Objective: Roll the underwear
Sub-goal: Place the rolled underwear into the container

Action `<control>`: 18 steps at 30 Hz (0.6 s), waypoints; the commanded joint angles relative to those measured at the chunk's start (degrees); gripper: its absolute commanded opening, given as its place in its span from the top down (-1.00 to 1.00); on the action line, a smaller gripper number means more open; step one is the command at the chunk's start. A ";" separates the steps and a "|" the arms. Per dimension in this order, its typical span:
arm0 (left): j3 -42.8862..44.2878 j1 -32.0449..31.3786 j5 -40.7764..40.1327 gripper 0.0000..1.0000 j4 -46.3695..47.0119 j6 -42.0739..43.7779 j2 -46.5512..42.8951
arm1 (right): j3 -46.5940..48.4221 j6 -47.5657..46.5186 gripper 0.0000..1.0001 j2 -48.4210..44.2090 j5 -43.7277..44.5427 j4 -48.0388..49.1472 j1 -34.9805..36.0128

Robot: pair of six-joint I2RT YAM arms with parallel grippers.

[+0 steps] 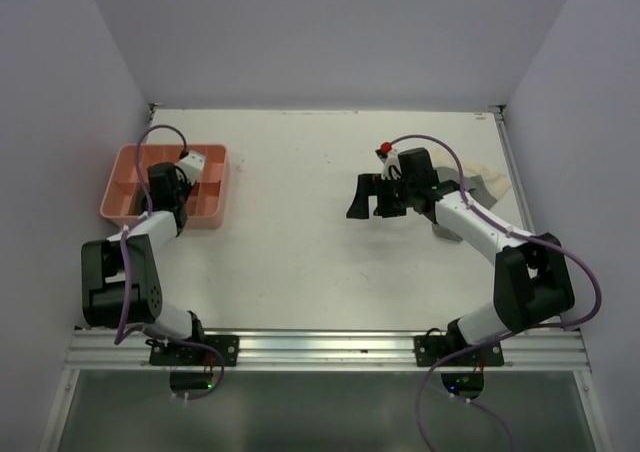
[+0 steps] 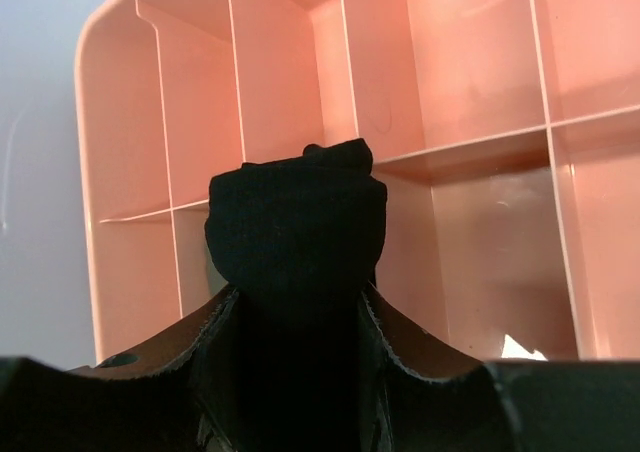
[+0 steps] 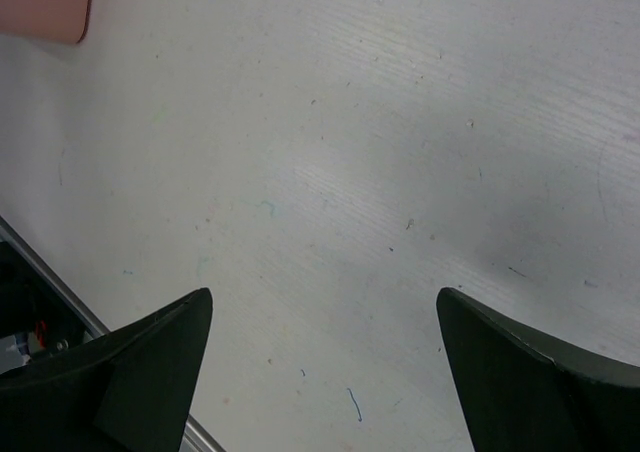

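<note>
A black underwear roll [image 2: 297,232] sits between the jaws of my left gripper [image 2: 297,300], which is shut on it. It hangs above the compartments of the pink tray [image 2: 470,82]. In the top view the left gripper [image 1: 166,186] is over the tray [image 1: 122,210], and the roll itself cannot be made out there. A cream underwear piece [image 1: 488,180] lies flat at the table's far right, partly hidden by the right arm. My right gripper [image 1: 372,200] hovers over bare table right of centre. Its jaws [image 3: 322,307] stand wide open with nothing between them.
The tray stands at the table's left, near the left wall, and its corner [image 3: 45,2] shows in the right wrist view. A metal rail [image 1: 320,347] runs along the near edge. Walls close in the left, back and right sides.
</note>
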 commanded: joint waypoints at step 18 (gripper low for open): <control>17.33 5.84 16.62 1.00 -24.87 -14.19 11.95 | 4.71 -1.26 -0.98 1.43 -0.36 -1.58 -0.29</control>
